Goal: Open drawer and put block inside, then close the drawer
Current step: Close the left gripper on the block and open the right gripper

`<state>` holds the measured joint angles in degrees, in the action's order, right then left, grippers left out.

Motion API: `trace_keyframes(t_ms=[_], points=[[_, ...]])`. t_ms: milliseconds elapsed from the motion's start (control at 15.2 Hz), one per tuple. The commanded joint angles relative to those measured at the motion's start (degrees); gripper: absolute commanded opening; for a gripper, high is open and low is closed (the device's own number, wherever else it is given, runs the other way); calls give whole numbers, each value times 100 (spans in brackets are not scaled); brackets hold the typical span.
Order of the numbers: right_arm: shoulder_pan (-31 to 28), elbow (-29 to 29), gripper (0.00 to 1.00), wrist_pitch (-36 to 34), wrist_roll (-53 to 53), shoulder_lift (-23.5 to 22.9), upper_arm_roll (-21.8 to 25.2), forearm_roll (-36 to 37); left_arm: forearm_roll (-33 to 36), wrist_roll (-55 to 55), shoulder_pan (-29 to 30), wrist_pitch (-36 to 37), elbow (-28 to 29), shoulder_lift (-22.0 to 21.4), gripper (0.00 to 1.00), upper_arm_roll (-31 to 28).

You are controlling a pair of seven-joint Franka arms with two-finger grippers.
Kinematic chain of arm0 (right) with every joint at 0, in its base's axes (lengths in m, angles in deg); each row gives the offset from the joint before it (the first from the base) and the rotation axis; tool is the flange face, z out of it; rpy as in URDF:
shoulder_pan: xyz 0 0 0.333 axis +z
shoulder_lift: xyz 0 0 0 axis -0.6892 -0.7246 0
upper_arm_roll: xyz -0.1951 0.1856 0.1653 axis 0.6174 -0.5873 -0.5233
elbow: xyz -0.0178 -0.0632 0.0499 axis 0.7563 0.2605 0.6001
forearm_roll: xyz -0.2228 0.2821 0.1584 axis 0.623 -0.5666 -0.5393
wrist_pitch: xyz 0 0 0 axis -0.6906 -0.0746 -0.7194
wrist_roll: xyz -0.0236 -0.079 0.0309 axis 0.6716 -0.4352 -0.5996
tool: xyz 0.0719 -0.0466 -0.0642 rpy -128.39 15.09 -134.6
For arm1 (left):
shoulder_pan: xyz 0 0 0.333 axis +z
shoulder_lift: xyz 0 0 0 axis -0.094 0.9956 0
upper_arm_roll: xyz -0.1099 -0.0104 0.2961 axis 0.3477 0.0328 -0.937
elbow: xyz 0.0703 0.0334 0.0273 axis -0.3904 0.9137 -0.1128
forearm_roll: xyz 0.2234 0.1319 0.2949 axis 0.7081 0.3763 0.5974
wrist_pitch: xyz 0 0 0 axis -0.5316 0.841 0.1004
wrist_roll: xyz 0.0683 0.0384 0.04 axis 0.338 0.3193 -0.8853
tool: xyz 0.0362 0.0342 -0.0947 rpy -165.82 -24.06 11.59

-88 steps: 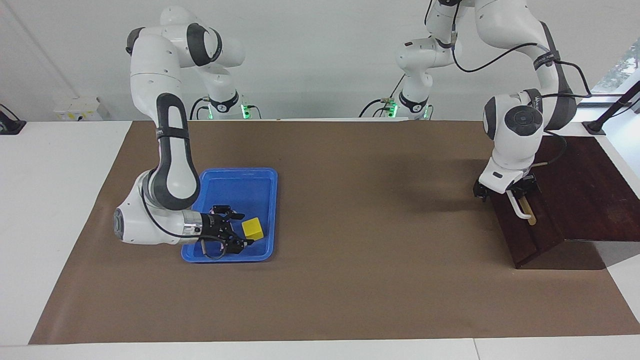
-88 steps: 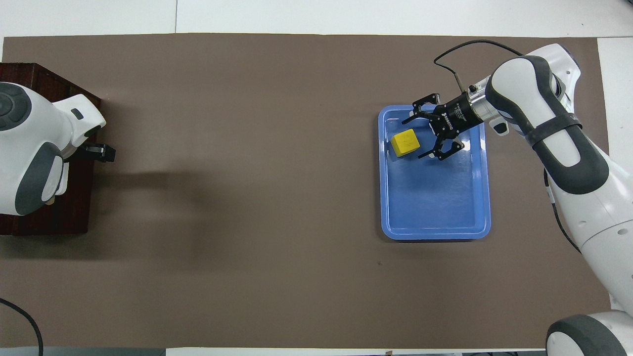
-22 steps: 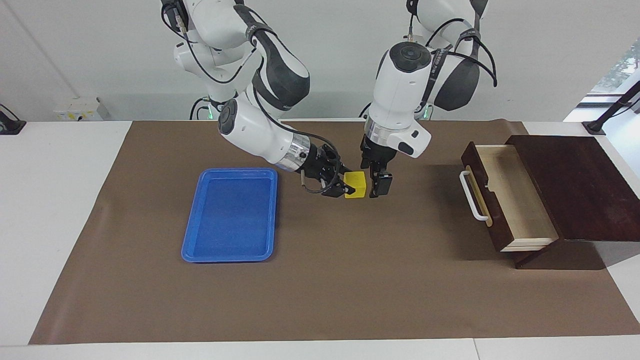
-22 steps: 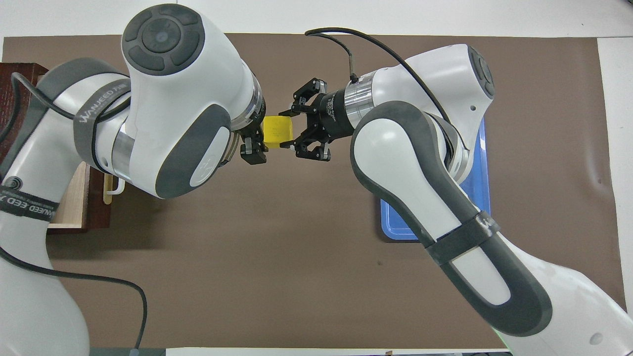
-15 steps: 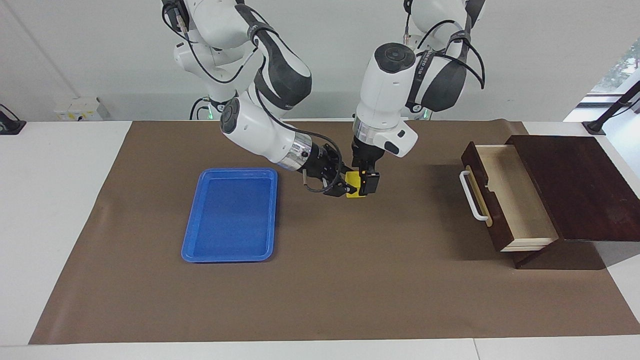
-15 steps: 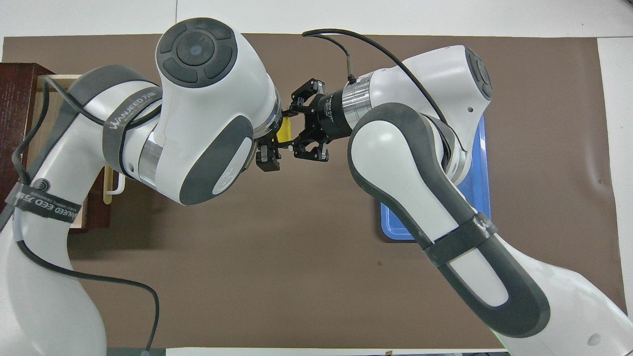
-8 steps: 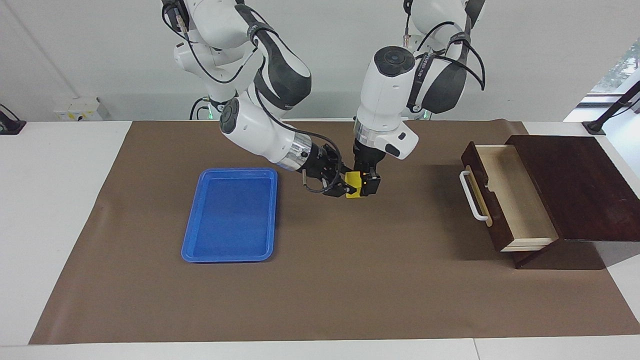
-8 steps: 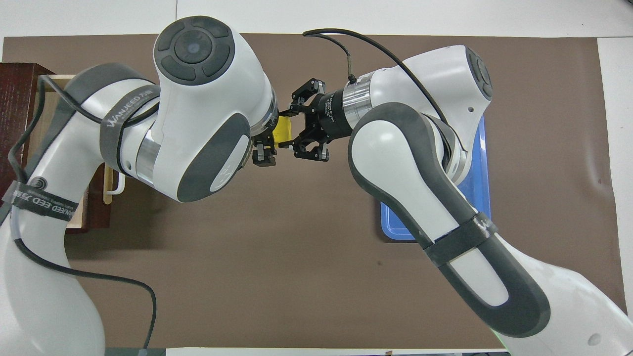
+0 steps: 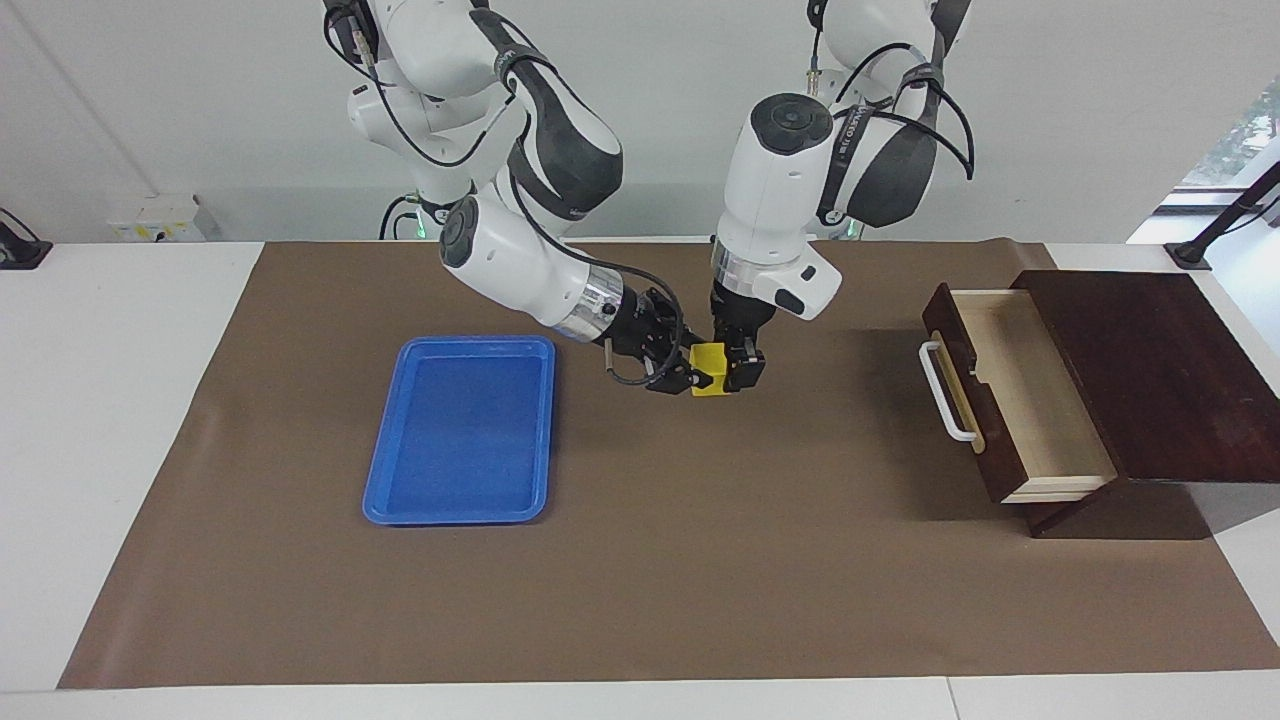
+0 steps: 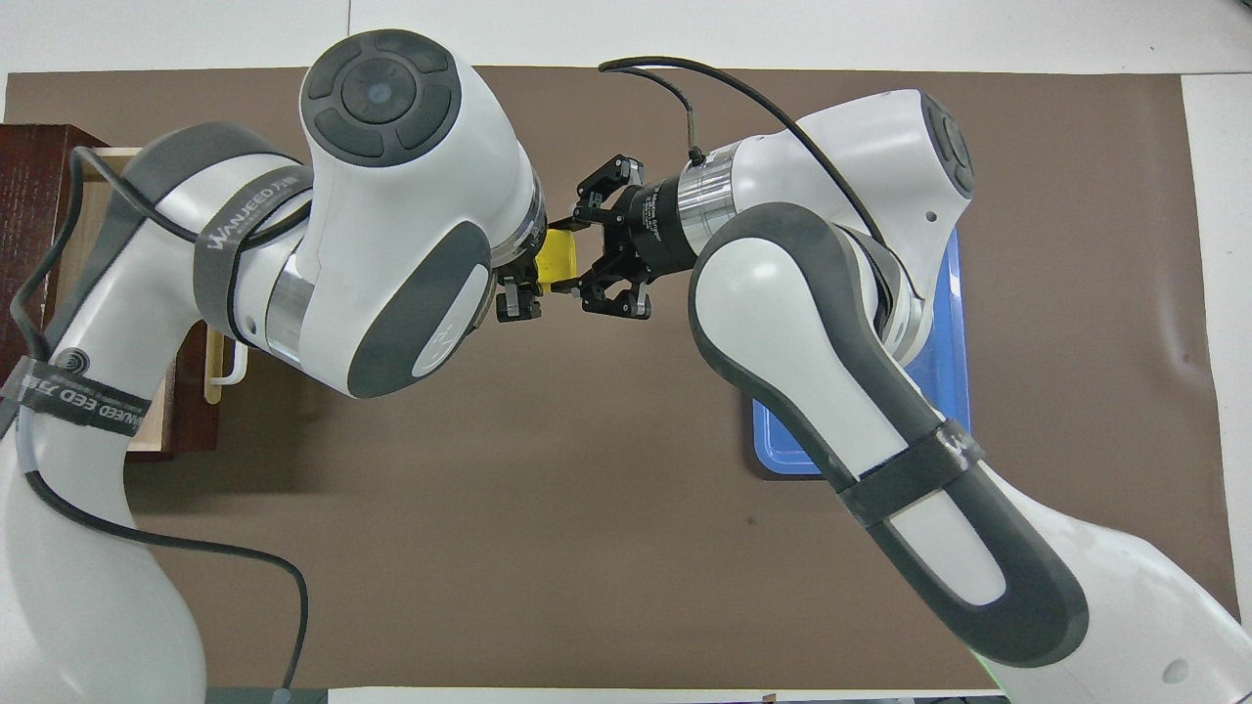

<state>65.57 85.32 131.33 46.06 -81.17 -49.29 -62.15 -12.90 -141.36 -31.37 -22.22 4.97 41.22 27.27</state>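
The yellow block [image 9: 708, 370] is held above the brown mat, between the blue tray and the drawer. My right gripper [image 9: 694, 371] is shut on it from the tray's side. My left gripper [image 9: 736, 373] points down and is closing on the same block. In the overhead view the block [image 10: 560, 258] shows between the right gripper [image 10: 573, 256] and the left gripper [image 10: 529, 280], half covered by the left arm. The dark wooden drawer [image 9: 1020, 400] stands pulled open at the left arm's end, its pale inside empty and its white handle [image 9: 945, 395] facing the mat.
The flat blue tray [image 9: 460, 430] lies empty toward the right arm's end; it is partly under the right arm in the overhead view [image 10: 947, 323]. The dark box [image 9: 1140, 370] holds the drawer. The brown mat [image 9: 700, 560] covers the table.
The right gripper has lifted the block out of the tray. The left gripper came up and across to the block and its fingers are now drawing in on it.
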Motion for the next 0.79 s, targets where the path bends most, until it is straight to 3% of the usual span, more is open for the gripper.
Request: trace_keyframes(t_ms=[0, 66, 131, 459, 525, 590, 721], points=[[-11, 68, 0, 72, 29, 57, -4, -171, 95, 1, -30, 52, -70, 40, 46, -33], [-11, 68, 0, 72, 29, 57, -4, -171, 104, 10, -30, 52, -70, 40, 19, -33], [-11, 68, 0, 72, 29, 57, -4, -162, 104, 71, -30, 52, -70, 40, 0, -33], [15, 68, 0, 81, 90, 57, -4, -162, 69, 141, -30, 43, -79, 49, 0, -24], [15, 76, 72, 90, 186, 57, 4, -162, 87, 159, -30, 43, -79, 49, 0, -24], [6, 68, 100, 90, 248, 57, 4, -162, 78, 211, -30, 43, -70, 49, 0, -24], [-11, 68, 100, 81, 249, 57, -4, -162, 87, 273, -30, 60, -79, 49, 0, -24]])
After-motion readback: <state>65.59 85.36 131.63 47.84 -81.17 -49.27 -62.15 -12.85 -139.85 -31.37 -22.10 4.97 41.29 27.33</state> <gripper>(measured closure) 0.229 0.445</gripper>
